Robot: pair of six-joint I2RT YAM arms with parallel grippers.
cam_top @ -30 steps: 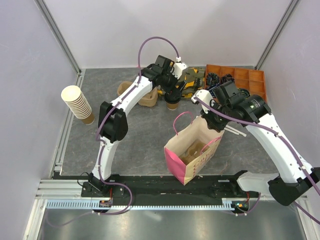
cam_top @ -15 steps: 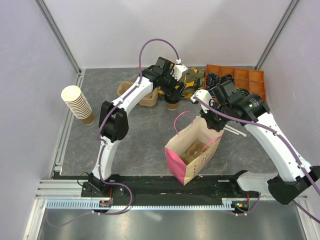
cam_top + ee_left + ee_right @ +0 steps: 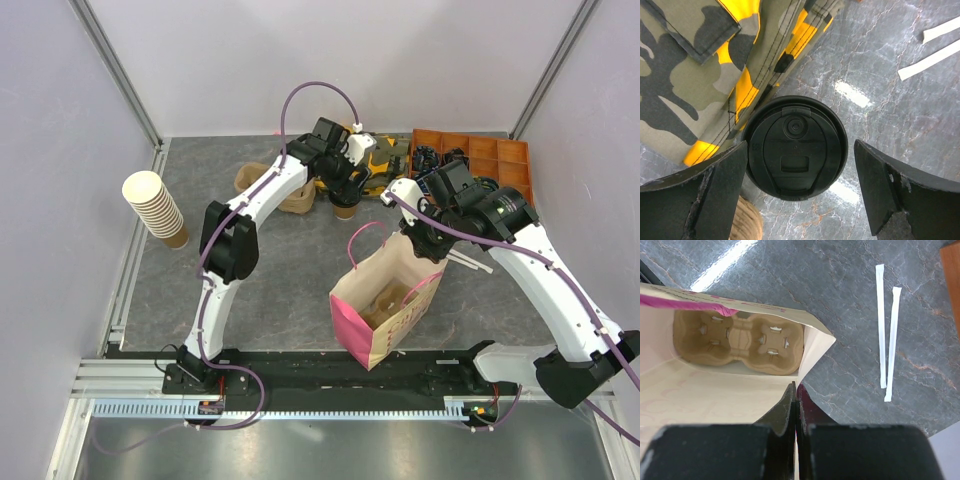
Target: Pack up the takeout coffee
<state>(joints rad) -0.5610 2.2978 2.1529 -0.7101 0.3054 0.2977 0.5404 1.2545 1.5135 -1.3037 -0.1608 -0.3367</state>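
Black-lidded takeout coffee (image 3: 795,150) stands at twelve o'clock on the table (image 3: 270,270), the left gripper (image 3: 801,144) spread wide open either side of its lid, while at the cup's five o'clock the right gripper (image 3: 796,405) is clenched on the rim of the paper bag (image 3: 700,395).

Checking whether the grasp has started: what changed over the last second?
The left arm shifted only slightly; its tool hangs open astride the takeout coffee, not yet gripping it. The right arm's wrist moved a touch leftward early on, then held. Unchanged: the right tool stays shut on the paper bag rim; bag, coffee and cup stack have not moved.
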